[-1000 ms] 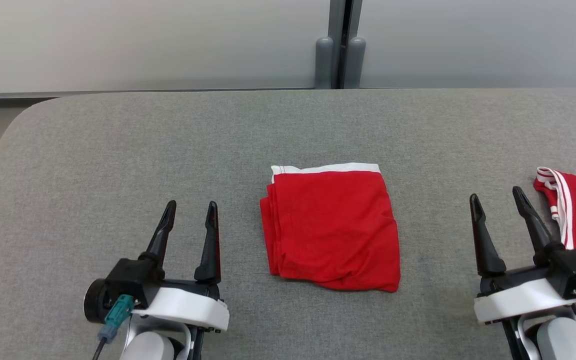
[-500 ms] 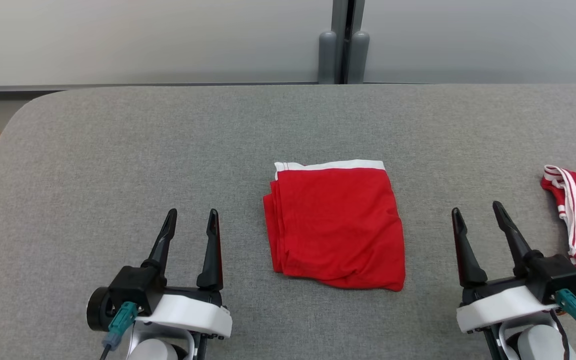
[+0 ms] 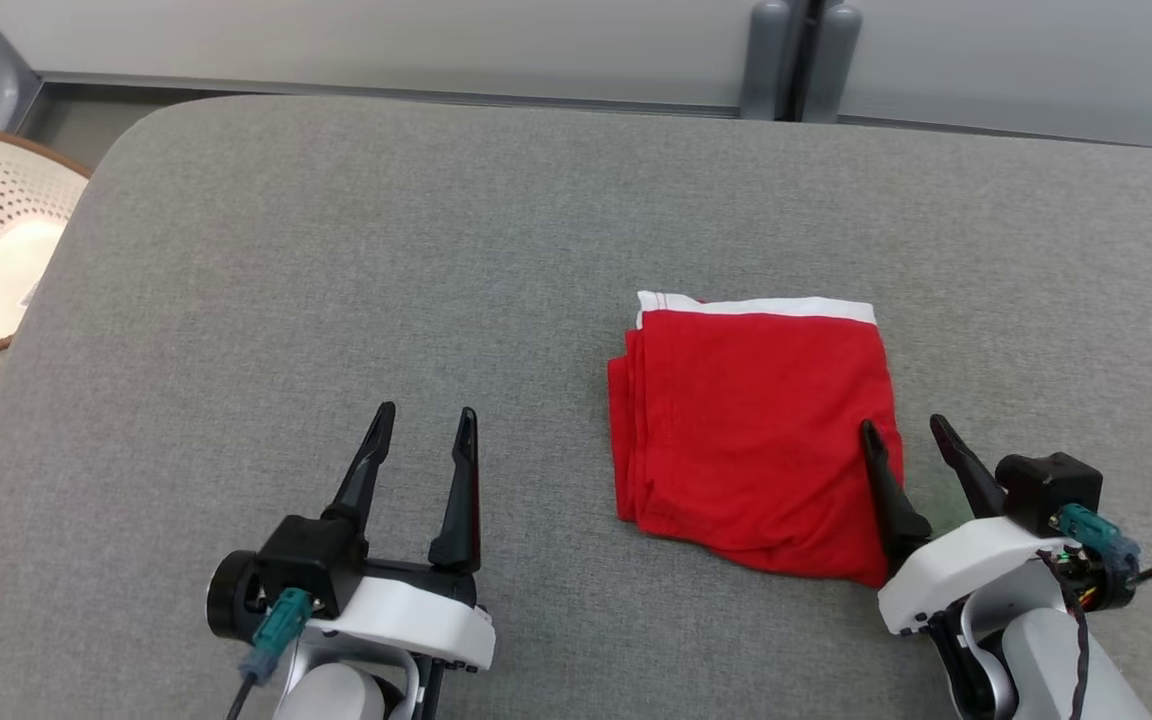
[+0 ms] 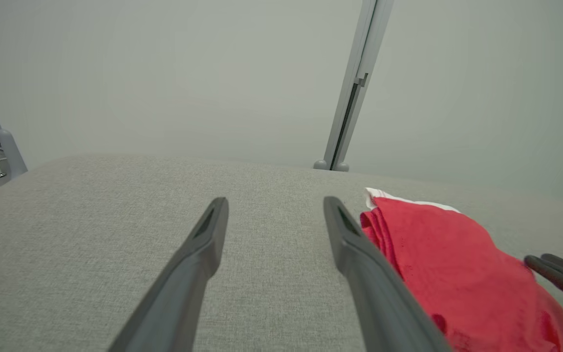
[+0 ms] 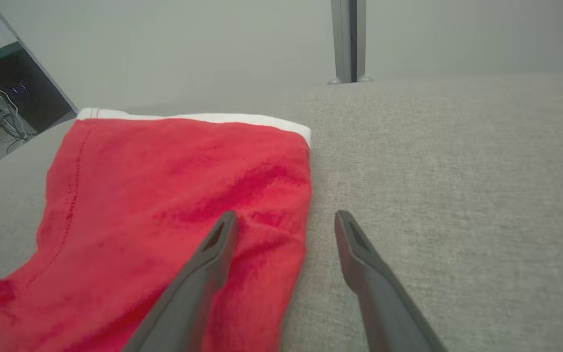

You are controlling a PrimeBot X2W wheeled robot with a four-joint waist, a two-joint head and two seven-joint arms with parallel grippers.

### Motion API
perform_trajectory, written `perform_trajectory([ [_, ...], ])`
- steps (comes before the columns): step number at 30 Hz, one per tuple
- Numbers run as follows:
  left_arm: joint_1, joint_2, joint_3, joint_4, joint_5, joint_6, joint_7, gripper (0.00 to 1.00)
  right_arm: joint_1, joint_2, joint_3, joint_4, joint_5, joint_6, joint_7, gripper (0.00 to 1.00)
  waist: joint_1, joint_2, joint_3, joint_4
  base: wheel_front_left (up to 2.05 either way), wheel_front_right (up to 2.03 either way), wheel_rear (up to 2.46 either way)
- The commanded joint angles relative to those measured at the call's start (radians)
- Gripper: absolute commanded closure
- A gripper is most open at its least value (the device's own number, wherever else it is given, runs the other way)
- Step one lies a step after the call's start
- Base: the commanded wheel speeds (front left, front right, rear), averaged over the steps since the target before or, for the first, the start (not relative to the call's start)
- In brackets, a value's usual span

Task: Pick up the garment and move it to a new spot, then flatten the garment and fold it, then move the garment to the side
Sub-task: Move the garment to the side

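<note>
Red folded garment (image 3: 751, 430) lies flat on the grey desk (image 3: 336, 250); your right gripper (image 3: 902, 423), spread, has moved in to straddle its right edge, left gripper (image 3: 427, 410) spread alongside, so the move aside likely follows.

garment (image 3: 751, 430): soft red cloth, matt, fine knit, white cloth band at edge. tabletop (image 3: 336, 250): grey woven fabric, coarse, matt. left gripper (image 3: 426, 412), right gripper (image 3: 904, 424): jaws dark matt plastic, housings glossy white plastic. basket (image 3: 6, 190): cream perforated plastic, smooth, brown rim. wall panels (image 3: 336, 40): smooth, matt grey.
</note>
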Motion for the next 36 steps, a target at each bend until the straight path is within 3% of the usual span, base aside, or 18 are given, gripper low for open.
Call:
perform_trajectory([
  [1, -0.015, 0.003, -0.008, 0.003, 0.02, 0.003, -0.001, 0.0, -0.014, -0.005, -0.008, 0.021, 0.013, -0.001, 0.009, 0.0, 0.0, -0.0001, 0.016, 0.023, 0.0, 0.0, 0.0],
  [9, -0.031, 0.003, -0.042, -0.005, 0.014, 0.014, -0.001, 0.0, -0.061, 0.009, -0.023, 0.146, 0.017, 0.0, 0.033, 0.0, 0.0, -0.0001, 0.033, 0.058, 0.0, 0.0, 0.0],
  [10, -0.03, 0.003, -0.044, -0.004, 0.014, 0.015, -0.001, 0.0, -0.062, 0.012, -0.014, 0.158, 0.02, 0.0, 0.036, 0.05, 0.0, -0.0001, 0.033, 0.058, 0.0, 0.0, 0.0],
  [11, -0.029, 0.003, -0.046, -0.001, 0.017, 0.013, -0.001, 0.0, -0.066, 0.013, -0.002, 0.168, 0.018, 0.0, 0.035, 0.67, 0.0, -0.0001, 0.032, 0.057, 0.0, 0.0, 0.0],
  [12, -0.028, 0.004, -0.046, 0.001, 0.021, 0.012, -0.001, 0.0, -0.071, 0.009, 0.01, 0.176, 0.007, 0.0, 0.026, 1.0, 0.0, -0.0001, 0.03, 0.054, 0.0, 0.0, 0.0],
  [18, -0.03, 0.003, -0.042, 0.0, 0.042, 0.002, -0.001, 0.0, -0.116, -0.046, 0.06, 0.193, -0.096, -0.001, -0.051, 1.0, 0.0, -0.0001, 0.013, 0.006, 0.0, 0.0, 0.0],
  [24, -0.051, 0.003, -0.053, -0.009, 0.065, -0.013, -0.001, 0.0, -0.149, -0.135, 0.124, 0.158, -0.234, -0.001, -0.1, 1.0, 0.0, -0.0001, 0.009, -0.087, 0.0, 0.0, 0.0],
  [31, -0.104, 0.004, -0.089, -0.01, 0.091, -0.035, -0.001, 0.0, -0.199, -0.331, 0.278, 0.049, -0.266, -0.001, -0.094, 1.0, 0.0, -0.0001, 0.053, -0.229, 0.0, 0.0, 0.0],
  [32, -0.104, 0.004, -0.089, -0.01, 0.091, -0.035, -0.001, 0.0, -0.199, -0.331, 0.278, 0.049, -0.266, -0.001, -0.094, 1.0, 0.0, -0.0001, 0.053, -0.229, 0.0, 0.0, 0.0],
  [36, -0.147, 0.004, -0.116, -0.004, 0.104, -0.045, -0.001, 0.0, -0.236, -0.475, 0.369, -0.031, -0.225, -0.001, -0.075, 1.0, 0.0, -0.0001, 0.097, -0.304, 0.0, 0.0, 0.0],
])
